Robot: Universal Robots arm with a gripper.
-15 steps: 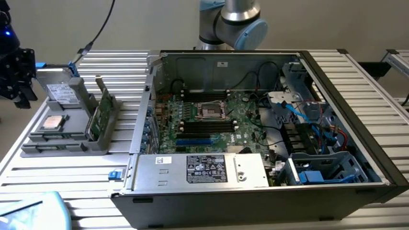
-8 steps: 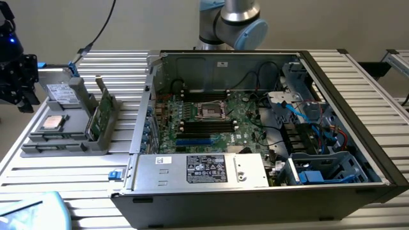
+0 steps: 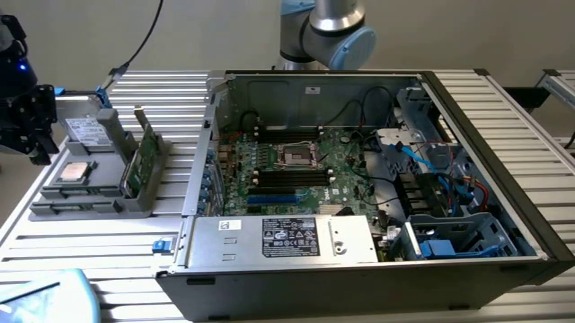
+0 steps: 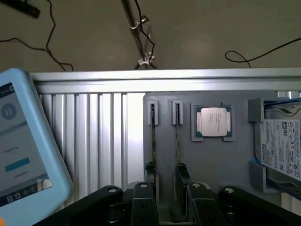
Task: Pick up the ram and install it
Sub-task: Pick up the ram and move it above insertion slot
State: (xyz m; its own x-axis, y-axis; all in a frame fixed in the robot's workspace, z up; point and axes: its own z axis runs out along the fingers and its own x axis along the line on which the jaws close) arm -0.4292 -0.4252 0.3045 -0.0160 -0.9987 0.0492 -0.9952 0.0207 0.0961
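Two ram sticks stand on edge in a grey holder tray (image 3: 90,202) on the exterior view's left. A separate circuit card shows its green face there. In the wrist view both appear edge-on as thin lines, one ram (image 4: 177,136) beside the other (image 4: 153,136). My gripper (image 3: 31,134) hangs at the far left edge of the exterior view, apart from the tray. In the wrist view my gripper (image 4: 170,207) is open, its black fingers (image 4: 143,202) spread, nothing between them. The open computer case (image 3: 359,282) shows the motherboard's black memory slots (image 3: 292,176).
The tray also carries a square processor chip (image 4: 213,120) and a hard drive (image 4: 282,146). A light-blue tablet (image 4: 23,146) lies on the slatted table near the tray. Cables and a drive cage fill the case's right side (image 3: 449,202).
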